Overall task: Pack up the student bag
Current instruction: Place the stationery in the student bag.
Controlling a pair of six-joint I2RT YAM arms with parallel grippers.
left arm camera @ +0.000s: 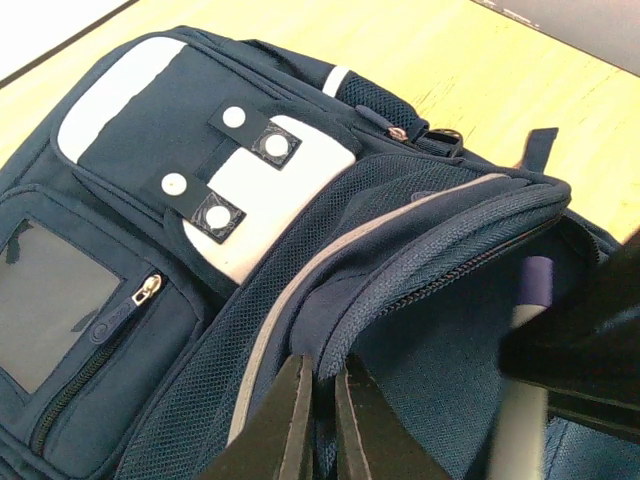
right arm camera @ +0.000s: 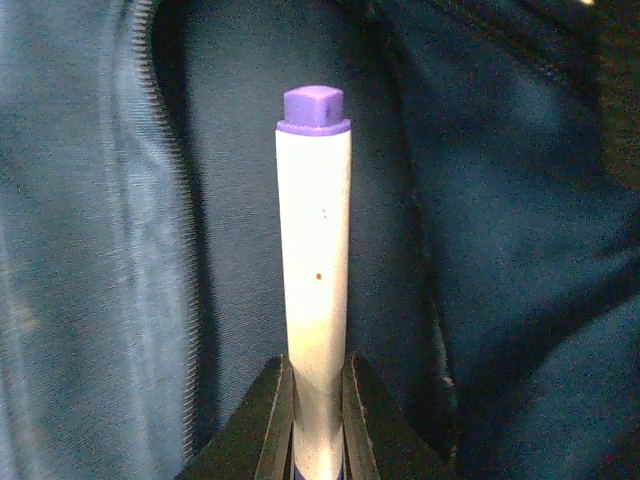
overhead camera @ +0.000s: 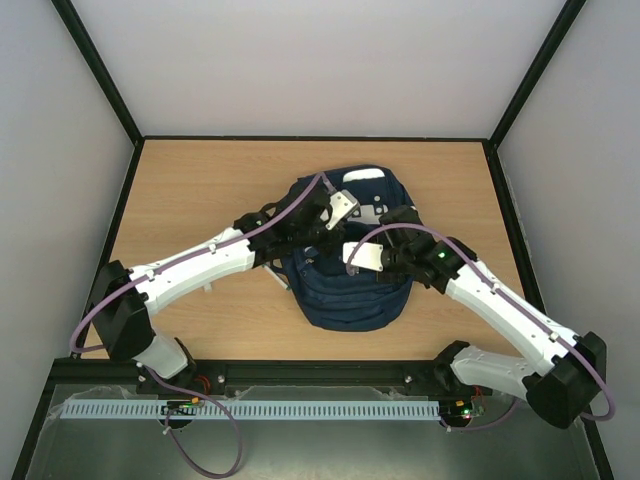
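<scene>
The student bag is lying in the middle of the table, with the left gripper clamping the rim of its main opening, evidently to keep it agape, while the right gripper is gripping a purple-capped white marker and pointing it cap-first into that gap for stowing.

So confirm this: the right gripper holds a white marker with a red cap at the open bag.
Wrong on the cap: it is purple, not red, as the right wrist view shows. The right gripper does hold the white marker at the open bag.

The mouth of the student bag gapes, fabric walls crowding the marker either side.
</scene>
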